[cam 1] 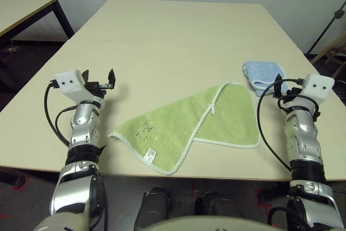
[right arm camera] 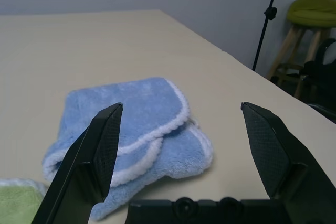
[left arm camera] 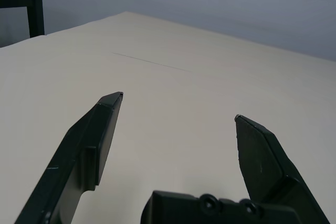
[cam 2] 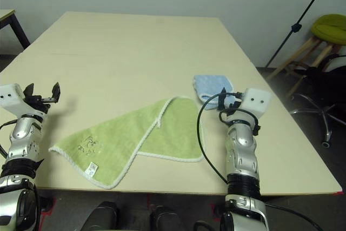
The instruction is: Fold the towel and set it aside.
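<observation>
Your light green terry-cloth towel [cam 1: 189, 128] with white edging lies part-folded at the table's [cam 1: 178, 36] near edge, one corner doubled over, likely a first fold. The left gripper [left arm camera: 178, 111] at nine o'clock and the right gripper [right arm camera: 181, 111] at three o'clock hang wide open, holding nothing. The folded light blue cloth [right arm camera: 131, 135] sits at two o'clock, probably set aside. The towel's dark embroidery [cam 1: 144, 130] and small white tag [cam 1: 151, 153] can't be read.
</observation>
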You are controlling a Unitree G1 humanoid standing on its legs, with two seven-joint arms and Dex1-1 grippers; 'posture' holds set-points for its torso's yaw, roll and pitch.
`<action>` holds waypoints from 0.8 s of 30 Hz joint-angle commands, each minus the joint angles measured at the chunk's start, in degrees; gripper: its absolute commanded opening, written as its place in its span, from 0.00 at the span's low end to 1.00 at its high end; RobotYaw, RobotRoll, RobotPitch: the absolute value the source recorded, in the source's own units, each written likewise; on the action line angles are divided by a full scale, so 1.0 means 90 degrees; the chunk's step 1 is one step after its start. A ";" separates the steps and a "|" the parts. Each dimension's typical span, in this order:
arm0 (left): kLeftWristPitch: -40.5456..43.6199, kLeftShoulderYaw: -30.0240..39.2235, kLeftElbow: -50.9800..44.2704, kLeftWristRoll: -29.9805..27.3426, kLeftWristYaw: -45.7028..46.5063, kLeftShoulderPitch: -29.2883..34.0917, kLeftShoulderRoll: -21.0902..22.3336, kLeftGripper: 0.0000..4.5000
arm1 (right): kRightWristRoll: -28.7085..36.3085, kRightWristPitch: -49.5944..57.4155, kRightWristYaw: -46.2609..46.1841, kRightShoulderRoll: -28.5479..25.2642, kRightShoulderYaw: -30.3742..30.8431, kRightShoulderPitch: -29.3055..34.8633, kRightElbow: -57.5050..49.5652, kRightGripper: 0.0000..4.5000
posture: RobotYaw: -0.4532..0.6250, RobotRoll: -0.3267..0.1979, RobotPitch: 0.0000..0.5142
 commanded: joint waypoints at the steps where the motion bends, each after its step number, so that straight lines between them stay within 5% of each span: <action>1: -0.0026 -0.0027 0.0092 0.0019 0.0010 0.0050 -0.0060 1.00 | -0.0027 0.0085 -0.0005 -0.0047 -0.0046 0.0056 -0.0144 1.00 | 0.49 0.62 0.10; 10: 0.0001 -0.0080 -0.0231 -0.0049 -0.0294 -0.0053 0.0053 1.00 | 0.0300 0.0730 0.0958 -0.0438 0.0259 -0.0209 -0.0739 1.00 | 0.49 0.62 0.08; 20: 0.1075 -0.0359 -0.1173 -0.1089 -0.3205 -0.0057 0.0789 1.00 | 0.1745 0.5188 0.2804 -0.1675 0.0802 -0.1082 -0.1791 1.00 | 0.51 0.62 0.09; 24: 0.1842 -0.0392 -0.1649 -0.1575 -0.4159 -0.0002 0.1101 1.00 | 0.1644 0.6321 0.2715 -0.1886 0.1126 -0.1606 -0.1917 1.00 | 0.52 0.62 0.08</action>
